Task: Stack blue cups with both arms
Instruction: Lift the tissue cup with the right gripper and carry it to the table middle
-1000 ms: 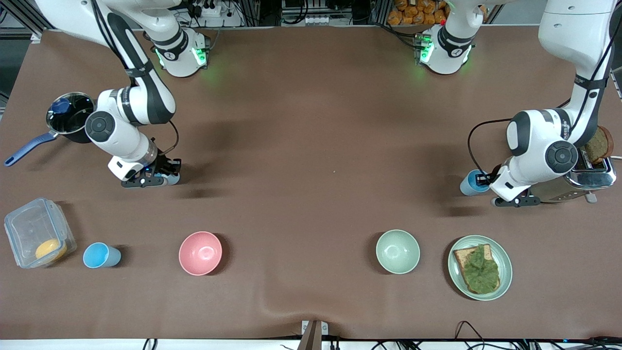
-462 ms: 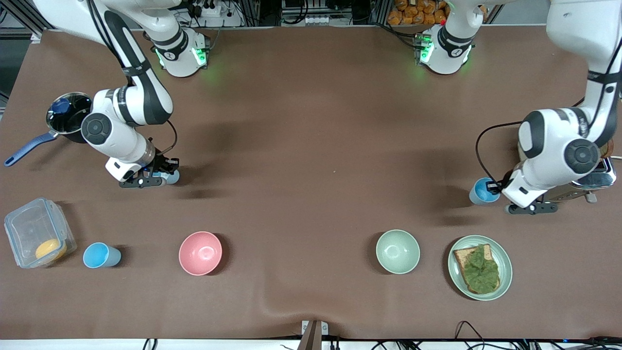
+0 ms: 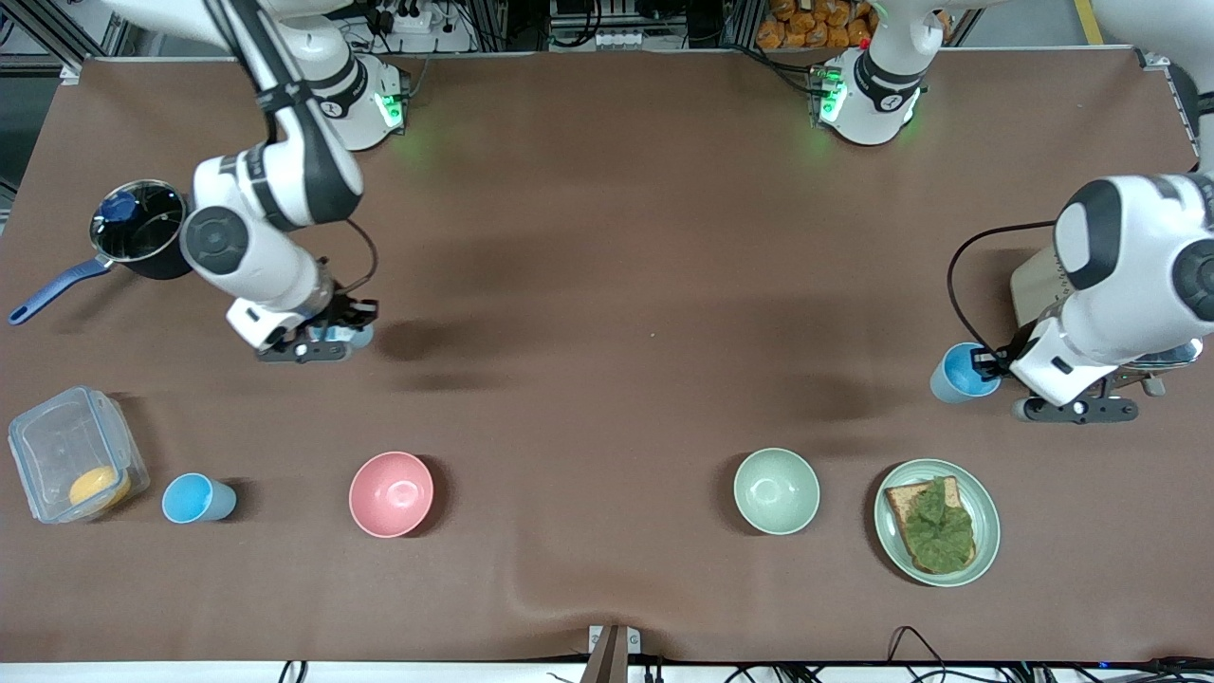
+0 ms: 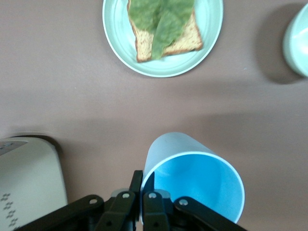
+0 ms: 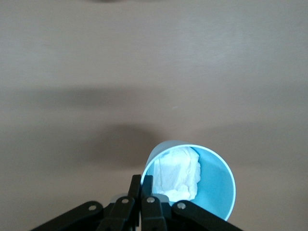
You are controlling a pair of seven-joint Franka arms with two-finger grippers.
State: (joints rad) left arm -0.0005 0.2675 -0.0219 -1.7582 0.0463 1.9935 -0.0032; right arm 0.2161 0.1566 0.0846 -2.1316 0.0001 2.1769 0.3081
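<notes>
Both grippers' fingers pinch blue cup rims: left cup (image 4: 192, 180) clear, right cup (image 5: 190, 180) mostly hidden from the front.

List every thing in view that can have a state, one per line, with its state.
left gripper: shut on a blue cup's rim
left gripper's blue cup: held, empty
right gripper: shut on a blue cup's rim
right gripper's blue cup: held, white wad inside
third blue cup: on the table, free
pink bowl: upright, empty
pale green bowl: upright, empty
</notes>
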